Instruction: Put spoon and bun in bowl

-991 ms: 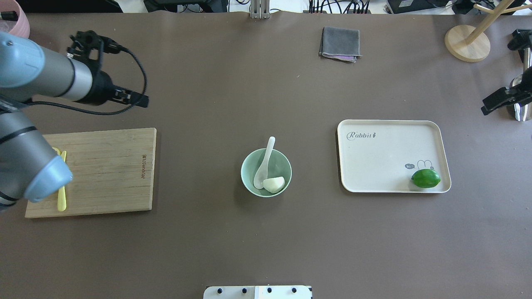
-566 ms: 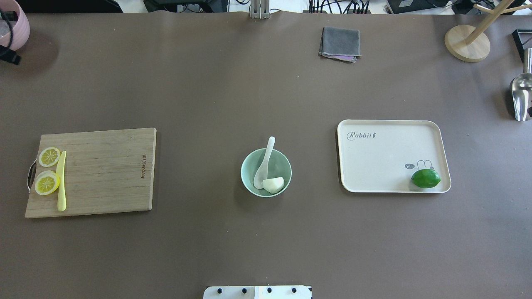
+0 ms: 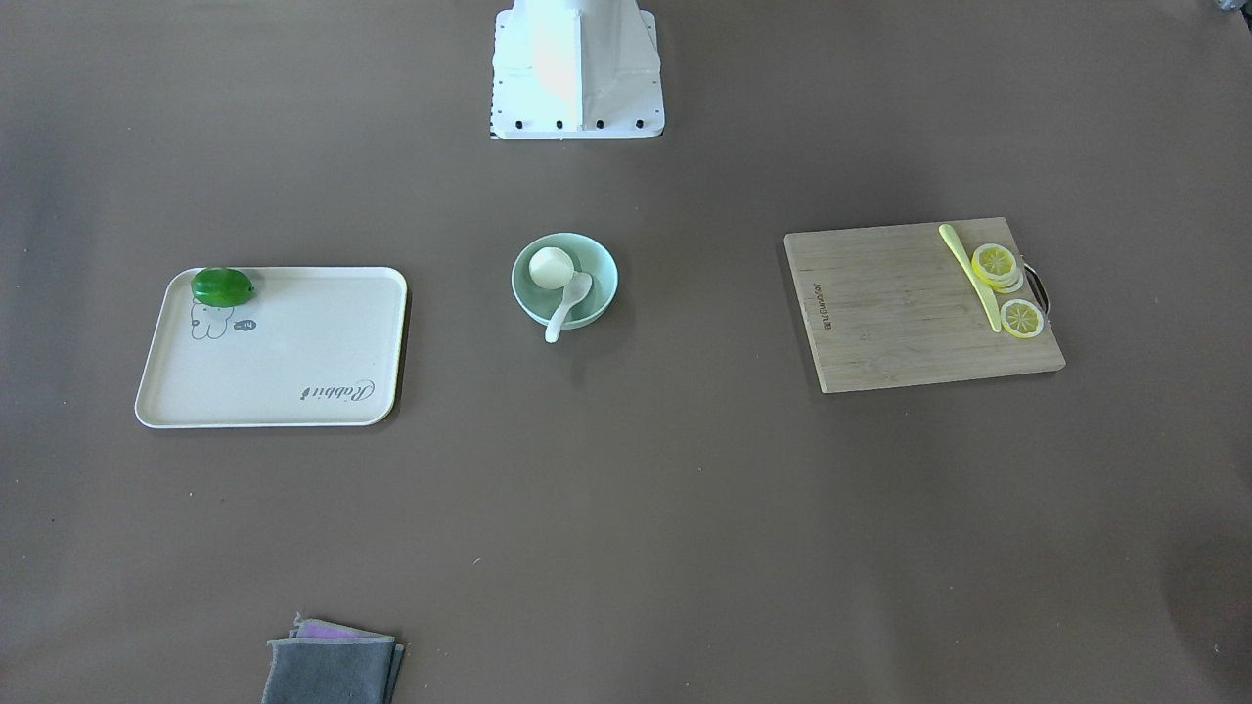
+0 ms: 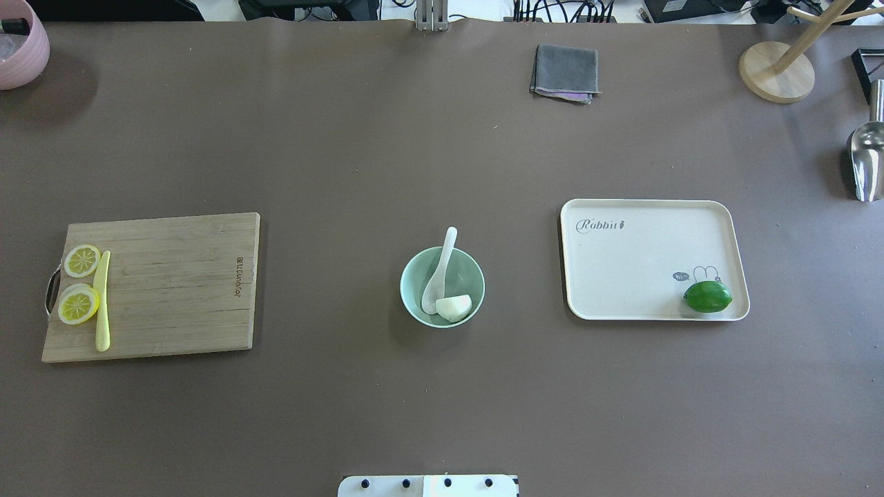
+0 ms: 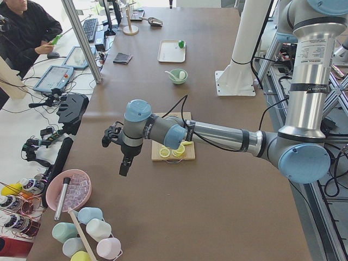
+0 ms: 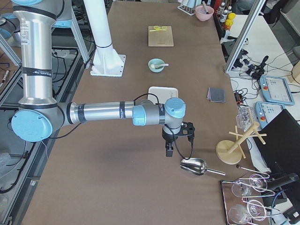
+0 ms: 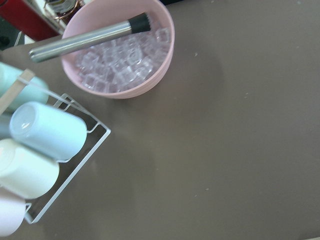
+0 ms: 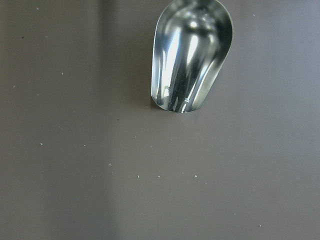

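Observation:
The mint-green bowl (image 4: 409, 284) stands at the table's middle, also in the front view (image 3: 603, 279). The white spoon (image 4: 442, 261) lies in it, scoop down and handle over the far rim (image 3: 561, 313). The white bun (image 4: 454, 307) sits in the bowl beside the scoop (image 3: 550, 266). Both grippers are far from the bowl. The left gripper (image 5: 125, 165) hangs over the table's left end near the pink bowl. The right gripper (image 6: 168, 151) hangs over the right end by the metal scoop. I cannot tell whether either is open or shut.
A wooden cutting board (image 4: 179, 283) with lemon slices (image 4: 78, 304) and a yellow knife (image 4: 102, 304) lies left. A cream tray (image 4: 635, 262) holds a lime (image 4: 707, 296). A grey cloth (image 4: 565, 72), a metal scoop (image 4: 865, 162), a pink ice bowl (image 7: 120, 47) and a mug rack (image 7: 45, 150) stand around the edges.
Both arms have drawn back out of the overhead view, the left to the left and the right to the right. Spoon, bun and bowl have not moved.

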`<act>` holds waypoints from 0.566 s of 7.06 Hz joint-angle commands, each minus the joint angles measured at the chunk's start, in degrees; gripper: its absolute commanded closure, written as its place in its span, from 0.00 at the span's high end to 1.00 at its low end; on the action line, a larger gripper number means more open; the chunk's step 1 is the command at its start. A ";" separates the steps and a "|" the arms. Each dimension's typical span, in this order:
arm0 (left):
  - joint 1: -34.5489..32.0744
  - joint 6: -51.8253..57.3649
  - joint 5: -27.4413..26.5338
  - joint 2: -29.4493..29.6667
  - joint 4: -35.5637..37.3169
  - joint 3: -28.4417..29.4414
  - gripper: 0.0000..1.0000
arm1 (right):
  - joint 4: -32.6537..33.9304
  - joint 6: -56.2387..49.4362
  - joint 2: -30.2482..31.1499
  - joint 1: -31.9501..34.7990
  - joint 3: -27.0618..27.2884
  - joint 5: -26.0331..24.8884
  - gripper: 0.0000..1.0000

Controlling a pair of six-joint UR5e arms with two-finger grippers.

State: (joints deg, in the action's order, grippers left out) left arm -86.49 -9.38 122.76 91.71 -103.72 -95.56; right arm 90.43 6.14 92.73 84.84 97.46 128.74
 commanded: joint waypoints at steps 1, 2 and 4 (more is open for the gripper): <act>-0.70 0.06 0.90 -3.28 0.27 0.55 0.98 | 0.63 -0.52 0.61 0.77 -0.52 0.11 1.00; -1.22 -0.11 6.21 -4.68 0.44 0.64 0.98 | 1.50 -0.34 0.52 0.68 -0.69 0.03 1.00; -2.63 -0.47 7.84 -5.49 0.62 0.72 0.98 | 2.47 -0.08 0.43 0.68 -0.61 0.02 1.00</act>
State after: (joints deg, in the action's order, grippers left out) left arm -88.58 -9.64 129.50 86.69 -103.21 -94.98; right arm 92.44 5.85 93.19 85.55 96.83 128.77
